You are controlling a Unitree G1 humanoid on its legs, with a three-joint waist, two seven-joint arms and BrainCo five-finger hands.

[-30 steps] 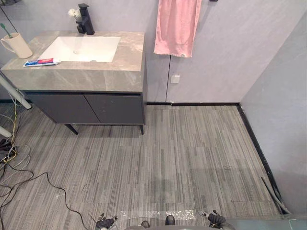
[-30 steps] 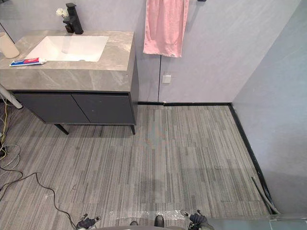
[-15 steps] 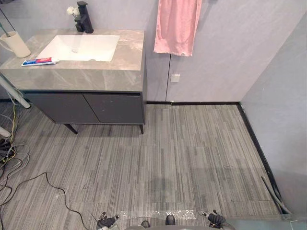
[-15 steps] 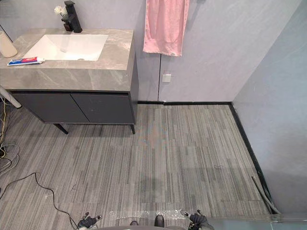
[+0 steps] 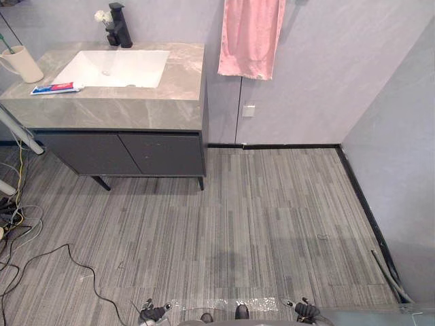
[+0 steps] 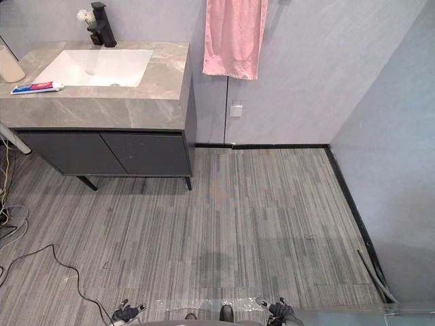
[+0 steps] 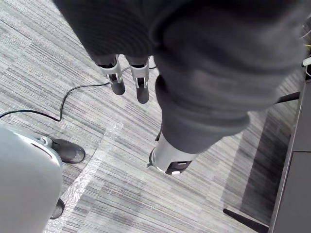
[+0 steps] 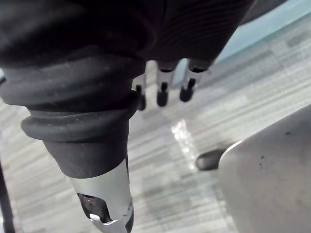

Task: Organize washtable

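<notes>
The washtable [image 5: 136, 107] stands at the far left, with a grey marble top over dark cabinet doors. Its white sink [image 5: 115, 68] has a black faucet [image 5: 119, 27] behind it. A cream cup [image 5: 22, 64] holding a green toothbrush [image 5: 5, 43] sits at the counter's left end. A toothpaste tube [image 5: 56, 88] lies flat in front of the cup. A pink towel [image 5: 250, 37] hangs on the wall right of the washtable. My left hand [image 7: 194, 73] hangs over the floor with fingers [image 7: 141, 85] straight, empty. My right hand [image 8: 97, 73] hangs likewise, its fingers [image 8: 163, 94] relaxed.
Striped grey floor [image 5: 258, 224] stretches between me and the washtable. A grey wall [image 5: 401, 170] closes the right side. A white flower [image 5: 103, 16] stands beside the faucet. A wall socket [image 5: 248, 111] sits under the towel. A white pole [image 5: 20, 130] and loose cables [image 5: 17, 224] lie at the left.
The whole picture has shifted slightly, so the camera has moved. Nothing on the washtable has moved, and both hands stay down by the floor.
</notes>
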